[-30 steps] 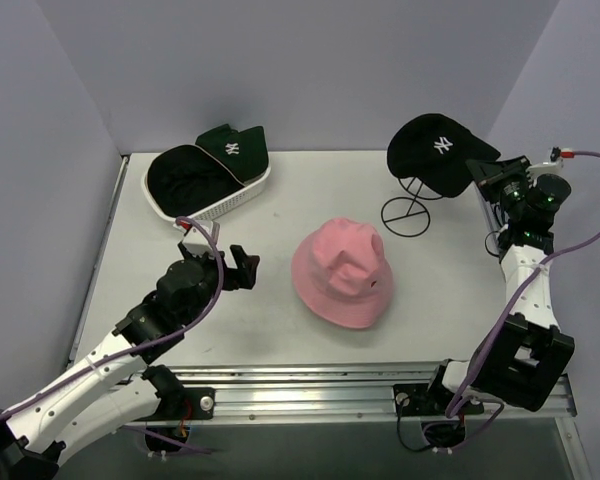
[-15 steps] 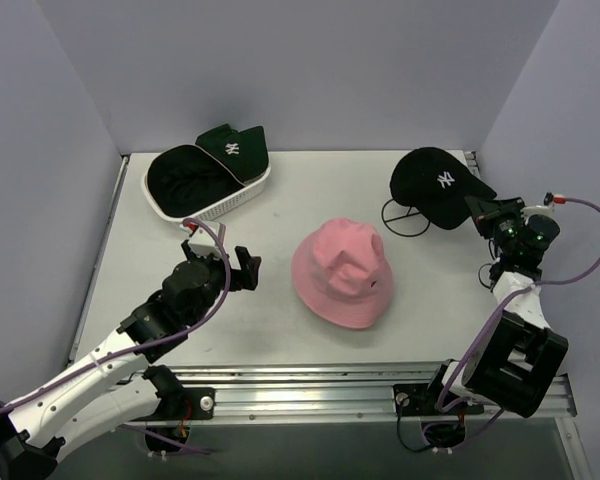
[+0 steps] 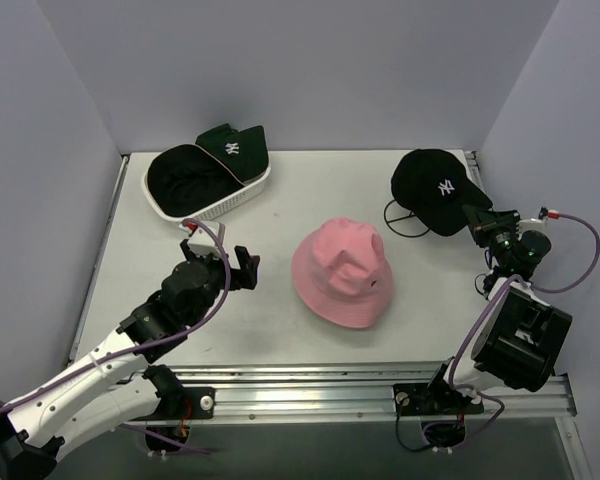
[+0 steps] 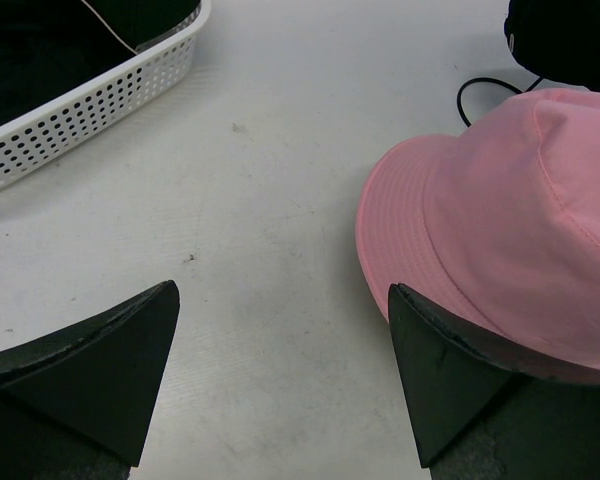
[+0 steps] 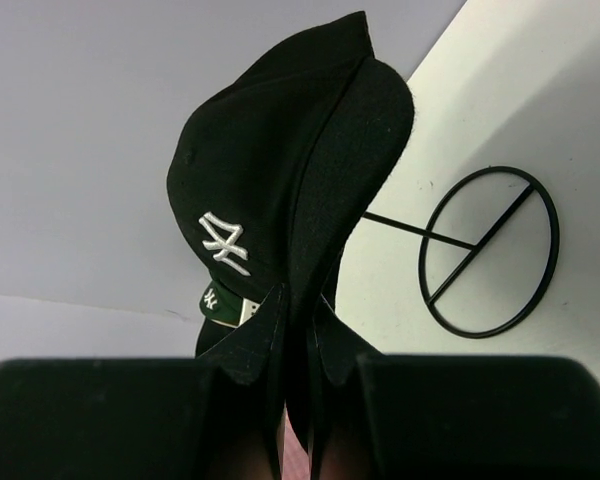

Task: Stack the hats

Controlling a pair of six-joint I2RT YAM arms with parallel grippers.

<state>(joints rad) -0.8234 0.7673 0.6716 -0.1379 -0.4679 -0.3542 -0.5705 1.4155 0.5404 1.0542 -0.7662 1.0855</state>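
Black cap (image 3: 435, 186) sank; one green cap (image 3: 230, 146), one pink hat (image 3: 342, 272).

White plastic mesh basket (image 3: 205, 211) sat at the far left of the table (image 3: 310, 180), close to the corner where the plain lilac-grey walls (image 3: 280, 70) met. Over on the far right was a thin black wire stand (image 5: 475, 247) with a ring base crossed by spokes; couldn't tell if it stood upright. Tabletop was pale grey with a few tiny specks (image 4: 235, 128). A metal rail (image 3: 310, 385) ran along the near edge.
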